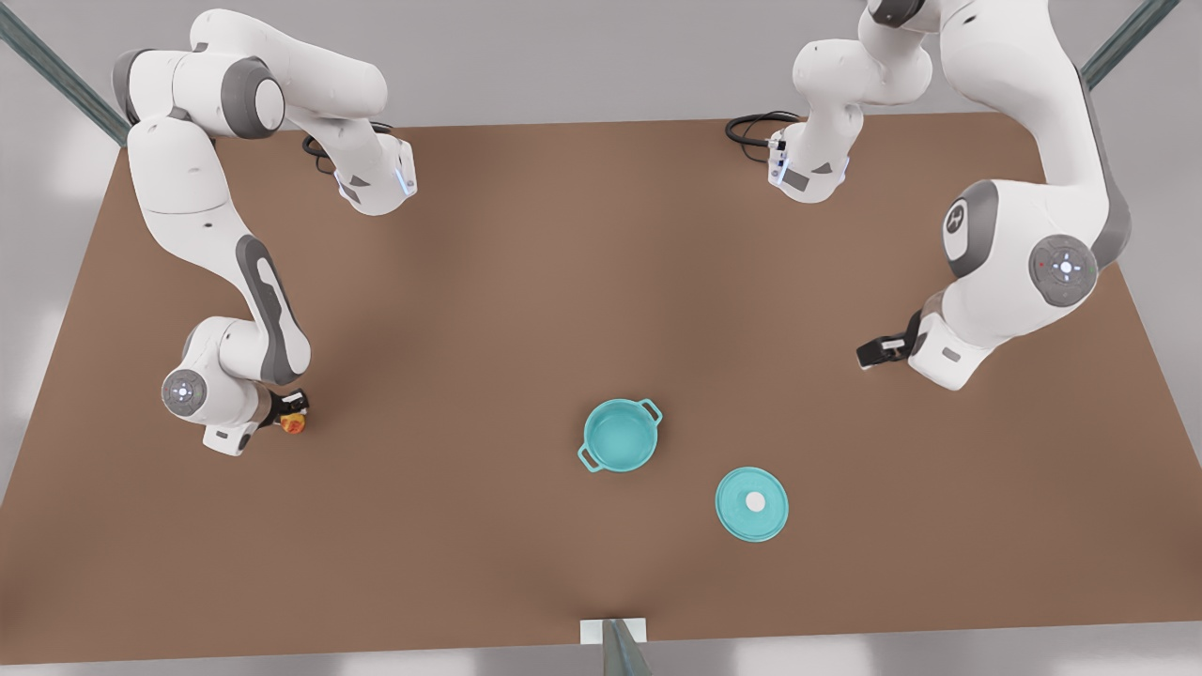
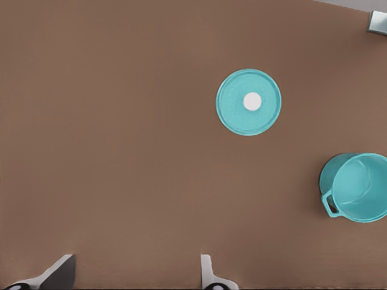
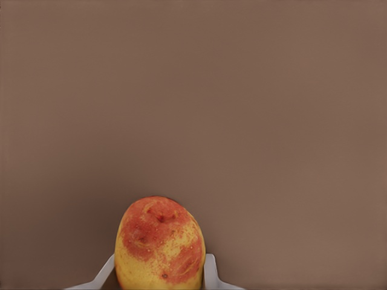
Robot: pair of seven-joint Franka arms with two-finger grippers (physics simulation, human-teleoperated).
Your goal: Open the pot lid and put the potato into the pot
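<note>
The teal pot [image 1: 620, 435] stands uncovered near the table's middle, its teal inside showing. The pot lid [image 1: 751, 504], a flat teal disc with a white knob, lies on the table beside the pot, toward the front view's right. At the front view's left, my right gripper [image 1: 286, 413] is shut on the yellow-orange potato [image 1: 294, 424]. The right wrist view shows the potato [image 3: 160, 254] held between the two fingers [image 3: 210, 272]. My left gripper [image 1: 869, 353] waits open at the front view's right. Its wrist view looks onto the lid [image 2: 248, 101] and the pot [image 2: 357, 187].
The brown table [image 1: 470, 282] carries the two arm bases at its far side, each with a black cable [image 1: 751, 127]. A small white block [image 1: 613, 631] with a metal post sits at the near edge. Bare table lies between the potato and the pot.
</note>
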